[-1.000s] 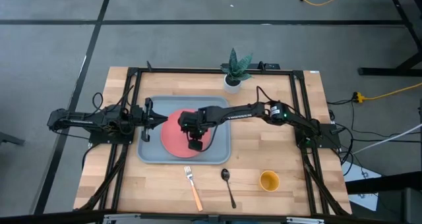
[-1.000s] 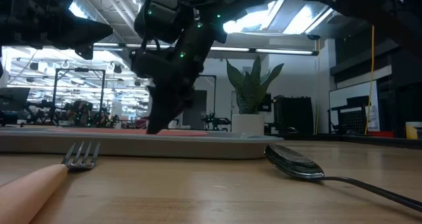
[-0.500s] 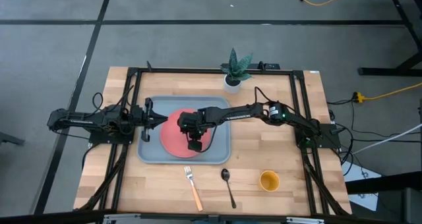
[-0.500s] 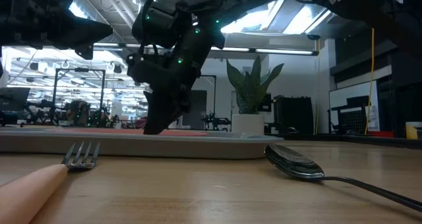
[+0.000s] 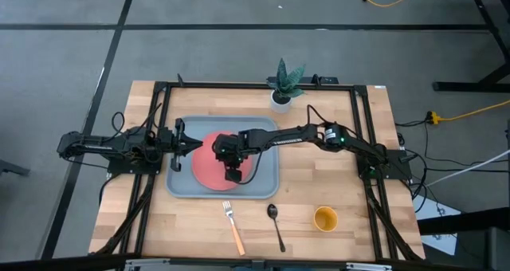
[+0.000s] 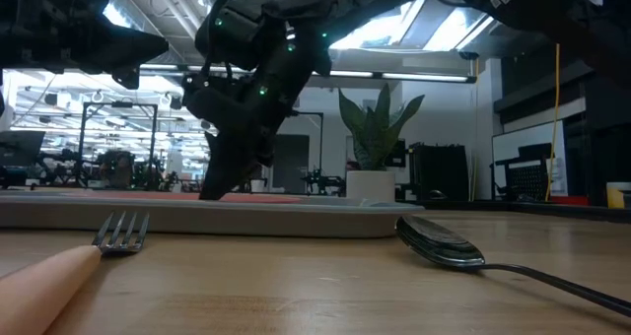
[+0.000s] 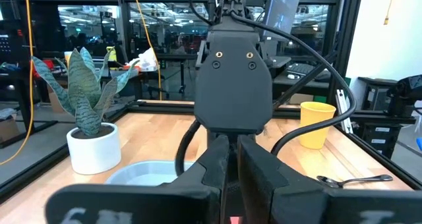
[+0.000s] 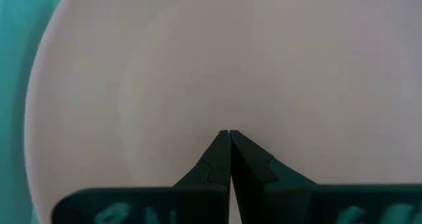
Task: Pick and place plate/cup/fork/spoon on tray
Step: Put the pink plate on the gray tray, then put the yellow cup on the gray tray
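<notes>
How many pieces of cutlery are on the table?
2. The fork lies on the bare wood in front of the tray, and the spoon lies just to its right. None appear hidden.

Overhead shot is evenly lit and pretty flat – soft light, only faint shadows under the arms, no harsh glare on the wooden table (image 5: 343, 143). The low camera is a different story: it's shooting straight into bright ceiling lights (image 6: 394, 30), so the right gripper (image 6: 219, 182) and arm go nearly to silhouette. The close fork (image 6: 74, 261) handle is blurred, the spoon (image 6: 444, 246) bowl catches a shiny highlight. Left wrist view is well lit indoors, with window reflections behind and its own fingers soft. Right wrist view looks washed out – the plate (image 8: 264, 66) reads pale pinkish-white, probably overexposed, with a teal tint at the tray (image 8: 16, 85) edge.
</notes>
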